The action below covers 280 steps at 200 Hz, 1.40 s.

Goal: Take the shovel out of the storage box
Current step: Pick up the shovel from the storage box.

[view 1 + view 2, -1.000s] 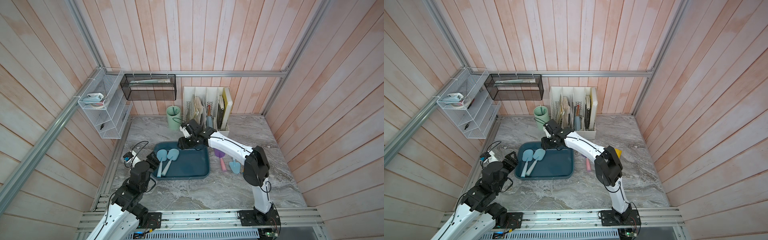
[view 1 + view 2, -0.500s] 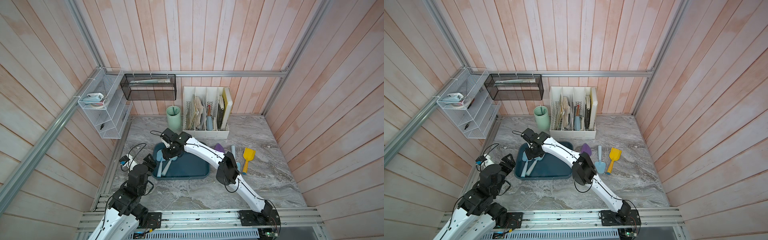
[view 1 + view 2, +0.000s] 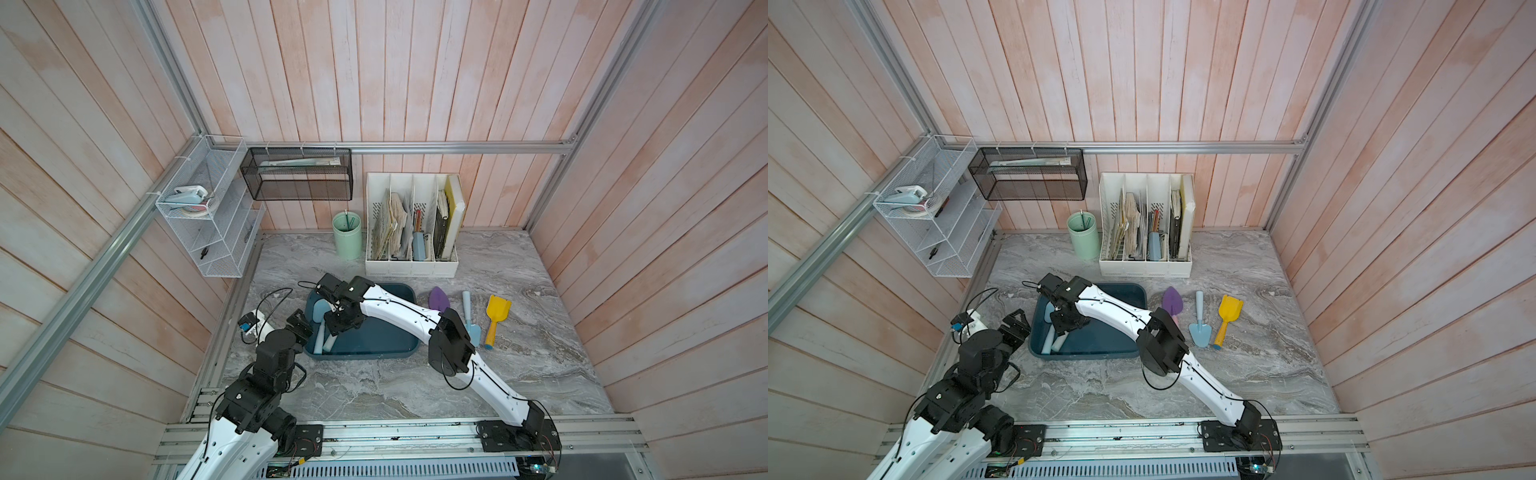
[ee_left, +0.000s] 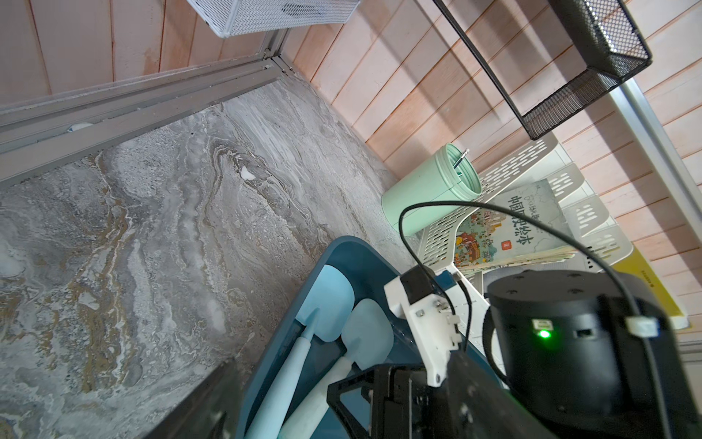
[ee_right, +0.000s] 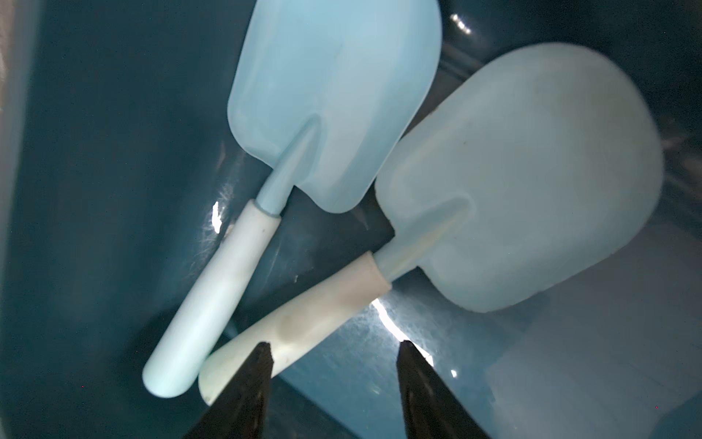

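Right tool (image 5: 334, 349): jaws apart, nothing gripped, low inside the storage box (image 5: 95, 152). One fingertip (image 5: 262, 365) sits over the handle end of the paler shovel (image 5: 513, 182) rather than beside it; the other is over bare box floor. Risk, as I judge it: closing from here would press on the handle or skid off it instead of pinching it. The bluer shovel (image 5: 334, 95) lies with its handle touching the paler one's, so a squeeze could catch both or shove the neighbour against the box wall. Left tool (image 3: 299, 326) hangs just beside the box rim nearest its own arm; its jaws are open, and a lift swung that way could clip it. Both shovels are in the box; a purple shovel (image 3: 438, 298), blue trowel (image 3: 471, 328) and yellow shovel (image 3: 497, 309) lie outside on the surface (image 3: 374, 395). Versus one second ago: the right tool was at the box's far rim, near the white file organiser (image 3: 411, 266); now it is down over the handle ends. The boxed shovels look unmoved.
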### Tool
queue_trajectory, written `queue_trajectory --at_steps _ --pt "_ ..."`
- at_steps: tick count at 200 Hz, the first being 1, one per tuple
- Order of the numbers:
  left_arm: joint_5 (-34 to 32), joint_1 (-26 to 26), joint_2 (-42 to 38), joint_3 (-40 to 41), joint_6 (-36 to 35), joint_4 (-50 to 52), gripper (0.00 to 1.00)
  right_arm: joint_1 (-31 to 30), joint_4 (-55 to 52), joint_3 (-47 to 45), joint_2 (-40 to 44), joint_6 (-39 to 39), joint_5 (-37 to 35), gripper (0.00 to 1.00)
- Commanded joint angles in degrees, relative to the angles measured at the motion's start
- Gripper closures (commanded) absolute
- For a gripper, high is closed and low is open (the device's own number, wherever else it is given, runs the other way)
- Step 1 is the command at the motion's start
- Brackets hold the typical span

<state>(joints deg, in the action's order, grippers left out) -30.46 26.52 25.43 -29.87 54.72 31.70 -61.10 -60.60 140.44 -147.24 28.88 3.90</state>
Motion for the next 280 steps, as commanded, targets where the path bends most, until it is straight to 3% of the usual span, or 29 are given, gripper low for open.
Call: queue_trajectory --at_steps 1,68,117,170,248,280 --pt "0.29 -0.34 -1.02 -0.99 -0.05 1.34 0.13 -0.24 -3.24 1.55 -2.58 0.82 -2.1 0.44" --pt "1.19 -0.38 -1.49 -0.41 0.48 1.76 0.13 -1.55 -5.28 3.8 -6.2 0.36 -4.02 0.44" --pt "1.53 -0.33 -1.02 -0.68 -0.1 1.26 0.13 -1.54 0.6 3.61 -1.84 2.27 -2.32 0.44" --pt "1.0 -0.4 -1.68 -1.35 -0.85 2.4 0.13 -1.86 1.61 4.1 -2.46 3.51 -2.31 0.44" --pt "1.73 -0.42 -1.34 -0.98 -0.87 2.55 0.12 -2.02 -0.28 5.43 -7.66 4.19 -6.8 0.44" --pt "1.28 -0.4 -1.86 -0.63 -0.67 2.91 0.12 -2.23 -3.17 1.34 -6.92 3.15 -9.64 0.45"
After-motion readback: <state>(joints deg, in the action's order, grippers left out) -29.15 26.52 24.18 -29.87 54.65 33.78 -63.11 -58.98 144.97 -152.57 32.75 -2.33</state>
